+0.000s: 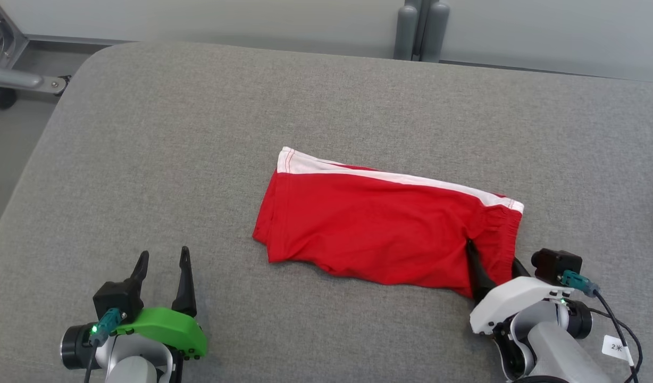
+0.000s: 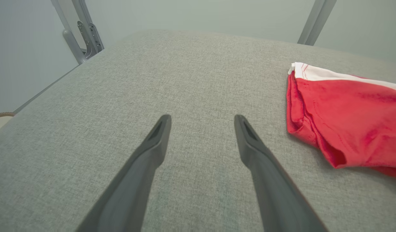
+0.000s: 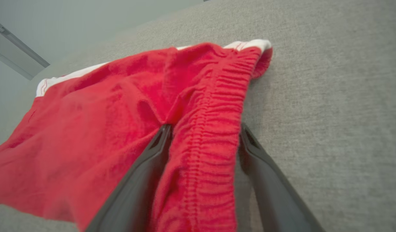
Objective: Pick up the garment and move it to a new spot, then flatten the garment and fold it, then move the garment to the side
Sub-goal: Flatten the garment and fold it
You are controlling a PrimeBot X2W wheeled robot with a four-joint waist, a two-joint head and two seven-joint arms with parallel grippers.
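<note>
The garment point(image 1: 379, 234) is a pair of red shorts with a white side stripe, lying folded and fairly flat in the middle of the grey padded surface point(image 1: 199, 159). My right gripper point(image 1: 494, 258) stands open at the garment's near right corner. In the right wrist view the gathered elastic waistband point(image 3: 201, 154) lies between the two spread fingers of the right gripper point(image 3: 205, 129). My left gripper point(image 1: 164, 254) is open and empty at the lower left, well clear of the cloth. In the left wrist view the left gripper point(image 2: 202, 118) points over bare surface, with the garment point(image 2: 352, 122) off to the right.
The padded surface ends in a rounded edge on the left point(image 1: 34, 175), with floor beyond. A metal frame point(image 1: 13, 80) stands past the far left corner and two grey posts point(image 1: 422, 29) behind the back edge. A cable with a tag point(image 1: 616, 346) hangs by the right wrist.
</note>
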